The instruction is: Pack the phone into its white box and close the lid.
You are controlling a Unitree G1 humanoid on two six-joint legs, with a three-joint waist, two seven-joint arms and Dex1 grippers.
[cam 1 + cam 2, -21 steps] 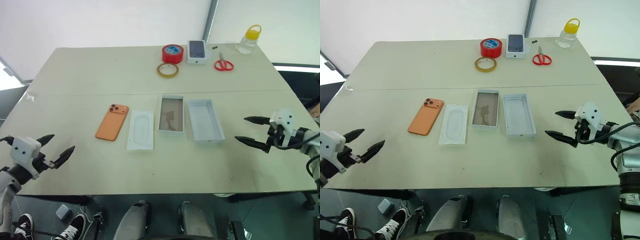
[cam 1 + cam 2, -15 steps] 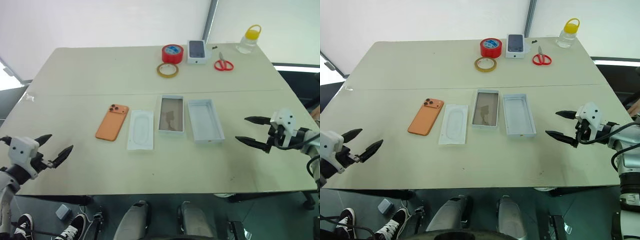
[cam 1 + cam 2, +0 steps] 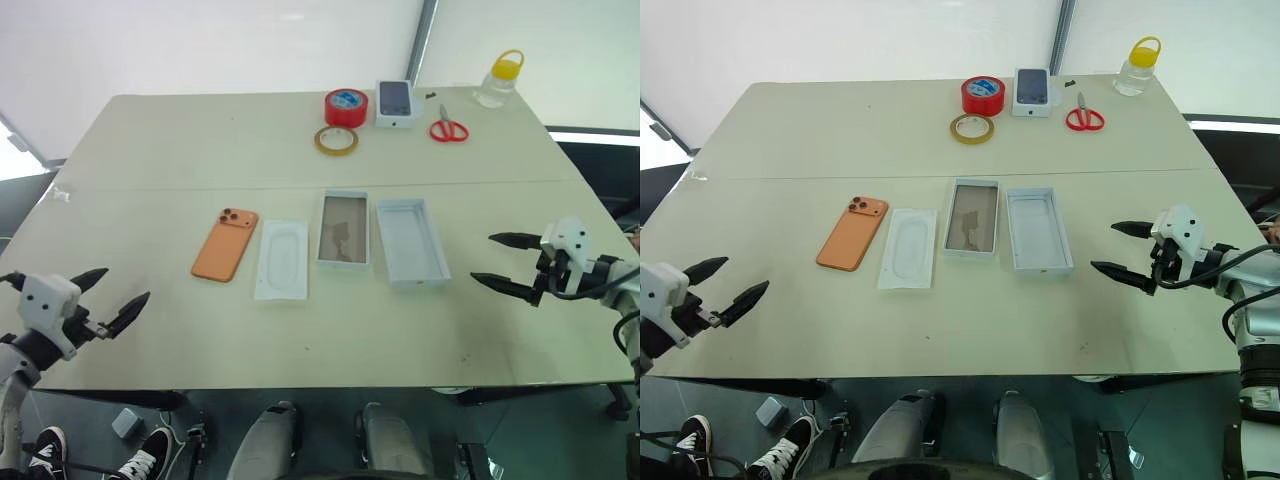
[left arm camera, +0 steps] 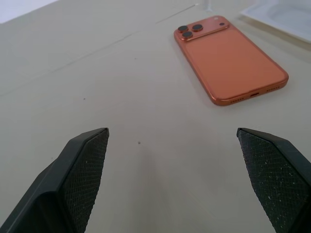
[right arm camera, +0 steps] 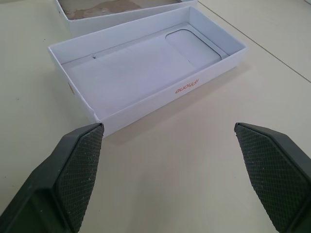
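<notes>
While both arms hover at the near corners of the beige surface (image 3: pixel 180 150), the orange phone (image 3: pixel 225 245) lies face down, camera cluster toward the far side, left of centre and untouched. Just beside it on the right sits a flat white insert (image 3: pixel 281 259) with a rounded oval recess, then the white box (image 3: pixel 343 228) with its brownish floor showing, and next to that the lid (image 3: pixel 411 241), lying open side up and white inside. All four lie in a row, close together but apart. The left end effector (image 3: pixel 108 298) hangs over the near left edge with its two black fingers spread wide and nothing between them; from its wrist the phone shows ahead on the bare top. The right end effector (image 3: pixel 507 265) hangs at the right side, fingers likewise wide apart and empty, with the lid ahead of it in its wrist view. Along the far edge stand a red tape roll (image 3: pixel 345 107), a tan tape ring (image 3: pixel 336 140), a small white box picturing a dark phone (image 3: pixel 395 103), red-handled scissors (image 3: pixel 448 128) and a clear bottle with a yellow cap (image 3: pixel 497 80)
</notes>
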